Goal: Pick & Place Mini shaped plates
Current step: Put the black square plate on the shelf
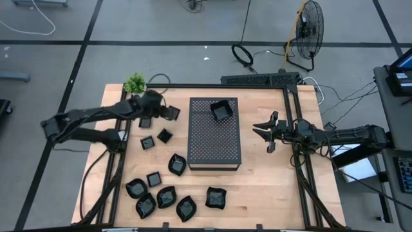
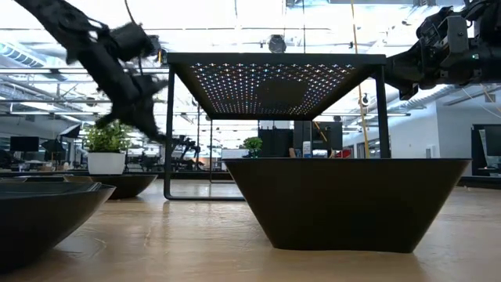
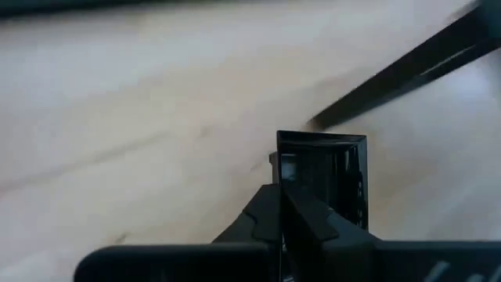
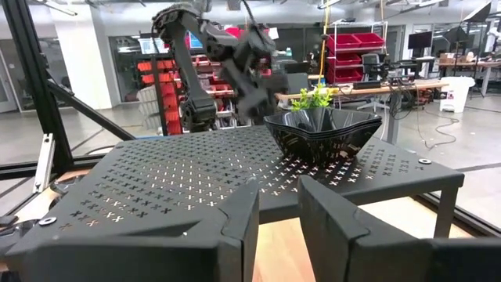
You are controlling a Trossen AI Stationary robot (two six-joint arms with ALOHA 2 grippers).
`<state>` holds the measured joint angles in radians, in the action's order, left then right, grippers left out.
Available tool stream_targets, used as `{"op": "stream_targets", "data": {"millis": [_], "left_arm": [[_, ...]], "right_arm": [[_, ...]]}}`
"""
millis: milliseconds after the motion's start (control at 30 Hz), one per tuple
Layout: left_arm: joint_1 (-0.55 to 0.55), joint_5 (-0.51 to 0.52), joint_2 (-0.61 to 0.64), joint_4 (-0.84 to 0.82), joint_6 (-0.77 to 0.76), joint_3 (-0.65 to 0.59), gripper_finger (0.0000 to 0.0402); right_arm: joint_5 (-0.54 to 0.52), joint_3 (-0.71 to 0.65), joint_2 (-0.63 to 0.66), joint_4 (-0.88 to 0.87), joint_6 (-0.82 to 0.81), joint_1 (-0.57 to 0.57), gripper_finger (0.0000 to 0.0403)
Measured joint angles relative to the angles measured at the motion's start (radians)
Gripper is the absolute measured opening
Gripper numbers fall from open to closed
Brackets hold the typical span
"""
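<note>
Left gripper (image 1: 168, 113): positioned in the upper left part of the high view, just left of the perforated box, fingers clamped on one square plate (image 1: 172, 113); the left wrist view showed the square plate (image 3: 325, 184) pinched edge-on between the closed fingers (image 3: 270, 215) above the bare wooden table (image 3: 117, 117). Right gripper (image 1: 268, 132): held right of centre in the high view, just beside the box's right edge, fingers spread apart and holding nothing; in its own wrist view the two fingers (image 4: 235, 227) stood parted at the bottom of the frame, facing the box. Perforated box (image 1: 214, 132): large, dark, rectangular, at the centre of the table. Item on box: a stack of nested plates at the upper right corner of its top in the high view, seen in the right wrist view as wavy-rimmed black dishes (image 4: 322, 131). Loose plates: three small ones (image 1: 165, 136) left of the box, near the left gripper; one leaf-shaped plate (image 1: 177, 164) touching or just beside the box's lower left corner; a cluster of six (image 1: 167, 196) along the lower left and lower centre of the frame. Potted plant (image 1: 134, 82): upper left corner of the table.
</note>
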<state>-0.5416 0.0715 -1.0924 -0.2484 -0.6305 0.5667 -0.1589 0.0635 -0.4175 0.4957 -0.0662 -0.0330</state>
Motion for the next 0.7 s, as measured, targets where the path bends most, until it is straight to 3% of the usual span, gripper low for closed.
{"op": "stream_targets", "data": {"millis": [167, 300, 433, 700], "left_arm": [[0.064, 0.002, 0.155, 0.138, -0.009, 0.000, 0.0005], [0.142, 0.002, 0.191, 0.330, -0.011, 0.000, 0.0003], [0.205, 0.002, 0.139, 0.426, -0.014, 0.010, 0.0003], [0.250, 0.033, -0.088, 0.339, 0.053, 0.211, 0.0004]], "right_arm": [[-0.001, 0.000, 0.000, 0.000, 0.000, 0.000, 0.0077], [-0.001, 0.000, 0.000, 0.000, 0.000, 0.000, 0.0077], [-0.001, 0.000, 0.000, 0.000, 0.000, 0.000, 0.0077], [-0.005, 0.000, 0.000, 0.001, -0.004, 0.000, 0.0077]]}}
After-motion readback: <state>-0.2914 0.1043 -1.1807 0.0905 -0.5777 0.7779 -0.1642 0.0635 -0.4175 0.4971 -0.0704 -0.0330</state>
